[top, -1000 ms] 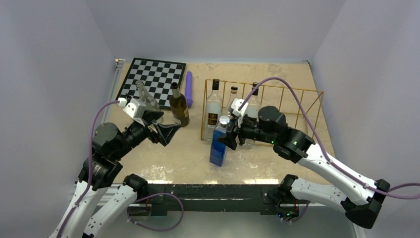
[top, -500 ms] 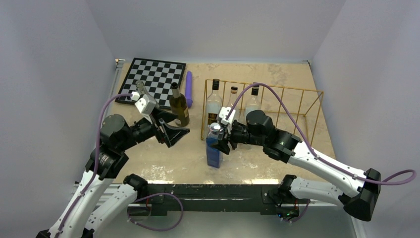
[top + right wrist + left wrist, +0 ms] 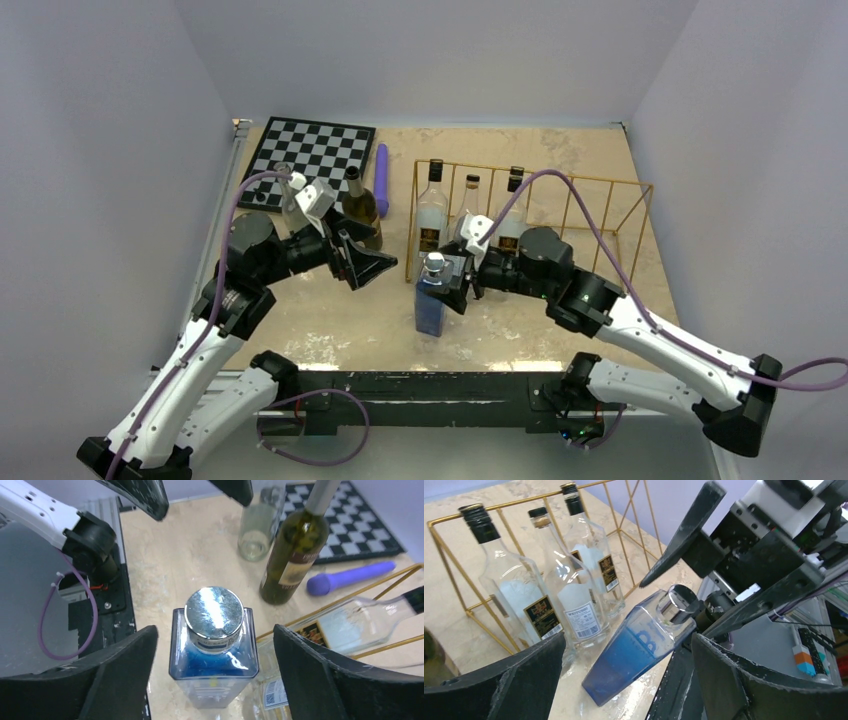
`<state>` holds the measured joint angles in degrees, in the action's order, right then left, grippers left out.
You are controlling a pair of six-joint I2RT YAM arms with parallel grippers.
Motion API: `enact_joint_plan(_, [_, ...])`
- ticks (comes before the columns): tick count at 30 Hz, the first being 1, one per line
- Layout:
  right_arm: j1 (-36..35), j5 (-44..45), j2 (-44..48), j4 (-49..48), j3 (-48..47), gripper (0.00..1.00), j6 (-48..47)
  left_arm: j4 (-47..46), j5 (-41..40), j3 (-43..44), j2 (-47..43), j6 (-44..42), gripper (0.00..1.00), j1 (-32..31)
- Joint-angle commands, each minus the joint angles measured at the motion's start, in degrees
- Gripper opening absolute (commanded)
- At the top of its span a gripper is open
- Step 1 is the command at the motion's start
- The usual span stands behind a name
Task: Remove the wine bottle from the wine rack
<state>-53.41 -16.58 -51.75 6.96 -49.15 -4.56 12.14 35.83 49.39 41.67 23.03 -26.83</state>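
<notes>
Blue bottle [image 3: 431,305] upright before the wine rack [image 3: 620,181]; right end effector [image 3: 455,287], released, straddles its cap [image 3: 214,607]; left end effector [image 3: 378,272], spread, lies farther.

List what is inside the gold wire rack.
Three clear, black-capped bottles stand at the wine rack's left end: left bottle, middle bottle, right bottle. The right arm covers part of the rack's near side, so that patch is unseen.

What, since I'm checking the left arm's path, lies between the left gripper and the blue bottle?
Only bare table: in the top view nothing stands between the left gripper and the blue bottle; the left wrist view agrees.
</notes>
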Motion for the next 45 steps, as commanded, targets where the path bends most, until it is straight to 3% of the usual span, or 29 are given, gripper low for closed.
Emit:
enact_joint_plan(1, [-0.38,-2.41,4.89,-1.24,-2.85,0.94,-1.26,-3.71,5.78,0.59,0.97,-2.5,1.0,-0.58])
enact_joint_plan(5, [-0.34,-1.93,9.31,3.41,-4.12,0.99,-1.34,2.77,7.1,5.19,3.83,-9.89,0.97,-1.53])
enact_joint_plan(10, [-0.38,4.69,16.26,5.3,-2.66,0.99,0.67,8.64,-4.64,10.5,6.58,-15.43,0.88,-9.8])
enact_joint_plan(20, [-0.29,13.8,25.69,5.96,1.66,0.99,1.31,6.92,-14.58,13.53,12.97,-14.56,0.76,-20.39])
enact_joint_plan(30, [-0.29,15.75,26.65,8.42,1.57,0.99,0.55,5.34,-16.99,14.61,17.4,-14.67,0.64,-24.53])
enact_joint_plan(37, [-0.29,18.56,27.39,7.7,2.24,0.99,0.21,2.28,-18.52,11.79,17.87,-14.45,0.62,-26.26])
enact_joint_plan(39, [-0.29,18.98,27.39,7.25,2.58,0.99,0.08,1.44,-18.71,11.63,17.94,-14.2,0.56,-26.65])
enact_joint_plan(45, [-0.29,20.32,27.53,6.77,3.4,0.99,0.34,2.85,-20.05,11.34,17.0,-12.52,0.16,-26.96])
